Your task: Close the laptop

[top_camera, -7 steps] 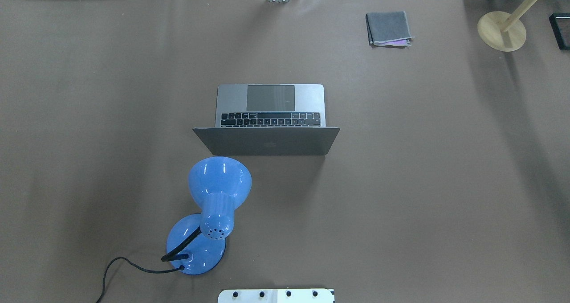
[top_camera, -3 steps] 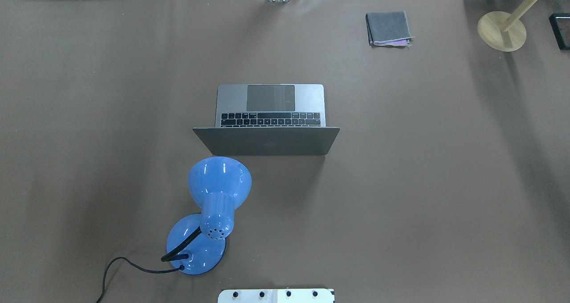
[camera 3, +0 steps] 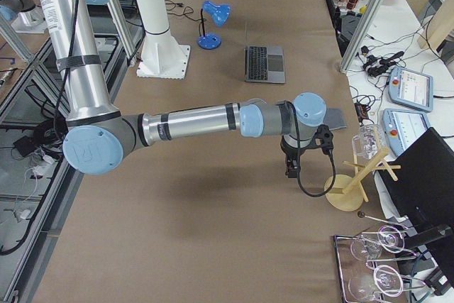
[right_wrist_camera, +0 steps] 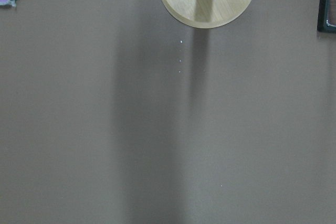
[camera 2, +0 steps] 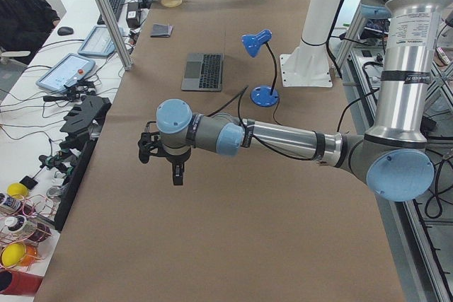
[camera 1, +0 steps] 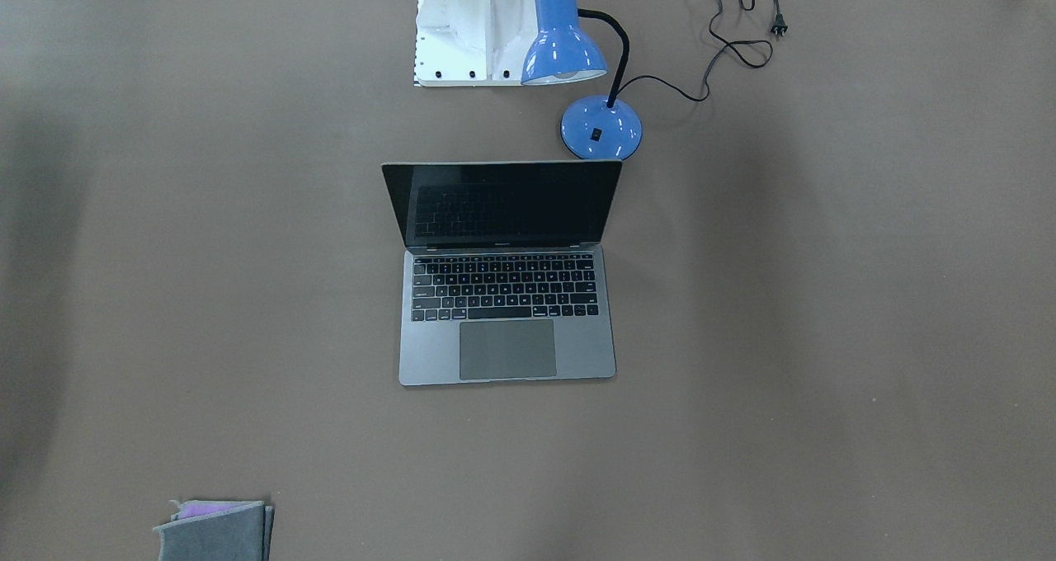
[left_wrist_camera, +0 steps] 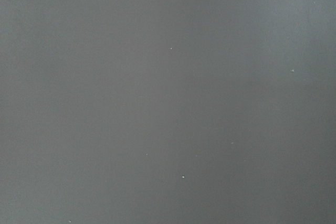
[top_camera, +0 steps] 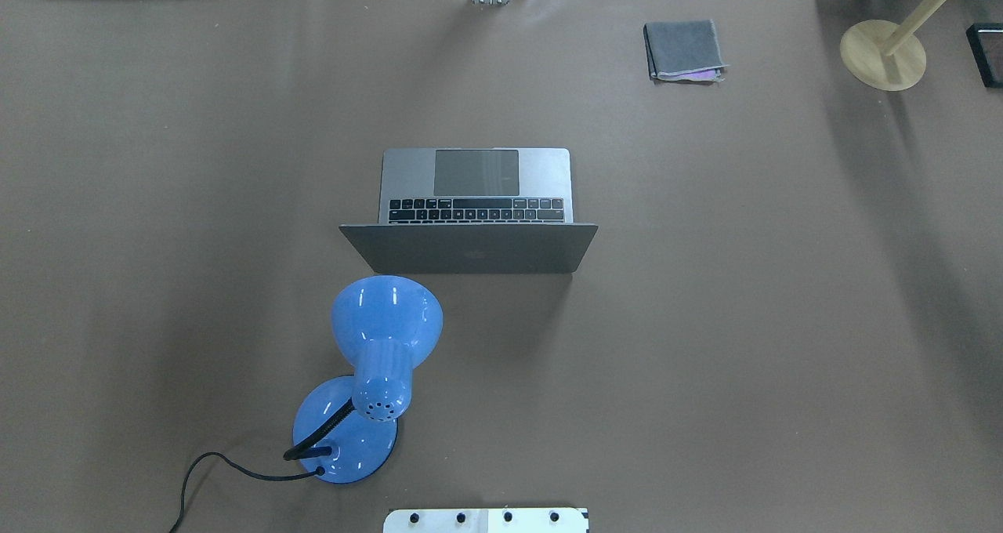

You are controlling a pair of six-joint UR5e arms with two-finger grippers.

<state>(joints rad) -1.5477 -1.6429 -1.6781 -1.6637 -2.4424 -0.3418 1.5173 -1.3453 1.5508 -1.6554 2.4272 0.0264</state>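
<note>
The space-grey laptop (top_camera: pixel 476 174) stands open in the middle of the brown table, its lid (top_camera: pixel 468 248) upright and its back toward the robot. The front-facing view shows its dark screen and black keys (camera 1: pixel 505 287). My left gripper (camera 2: pixel 163 162) hangs over bare table far to the laptop's left, seen only in the exterior left view; it is open. My right gripper (camera 3: pixel 293 164) hangs far to the laptop's right near a wooden stand, seen only in the exterior right view; it is open too. Neither gripper touches the laptop.
A blue desk lamp (top_camera: pixel 380 360) with a black cord stands just behind the lid on the robot's side. A folded grey cloth lies at the far right. A wooden stand (top_camera: pixel 881 53) is at the far right corner. The robot's white base plate (top_camera: pixel 486 520) is at the near edge.
</note>
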